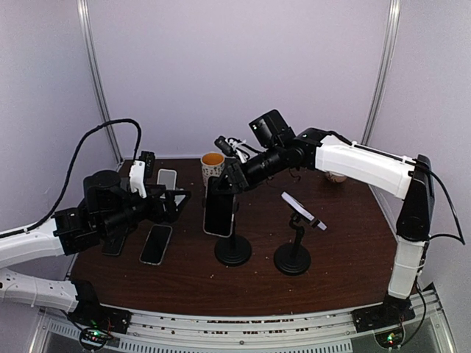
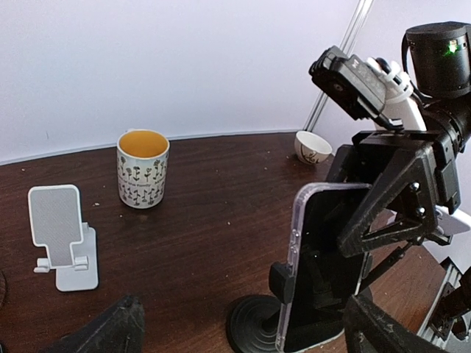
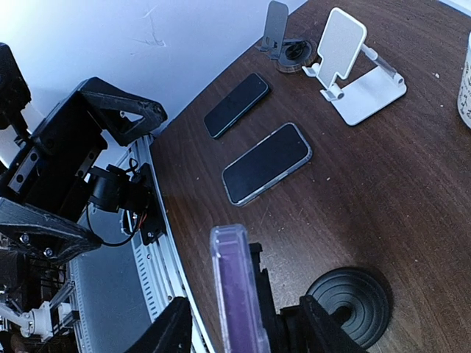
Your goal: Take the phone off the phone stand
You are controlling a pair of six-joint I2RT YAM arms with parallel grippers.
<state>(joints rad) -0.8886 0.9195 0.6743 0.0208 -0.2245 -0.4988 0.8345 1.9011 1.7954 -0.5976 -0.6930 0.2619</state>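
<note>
Right gripper (image 3: 246,327) astride clear-cased black phone (image 3: 234,279), lower frame, jaws apart, not pinching; skewed closure could tip round-based black stand (image 3: 352,294). Left gripper (image 1: 175,202) spread.

Dark wooden table (image 1: 338,243), two phones (image 1: 156,243), mug (image 1: 213,168), stands (image 1: 233,250)

- The phone (image 3: 235,287) is cut off at the bottom edge.
- The mug (image 3: 466,88) is cropped at the right edge.
- From above, the bowl (image 1: 336,177) is mostly hidden by the right arm (image 1: 360,162).

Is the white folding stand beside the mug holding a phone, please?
No, the white stand is bare, with no phone resting on it.
</note>
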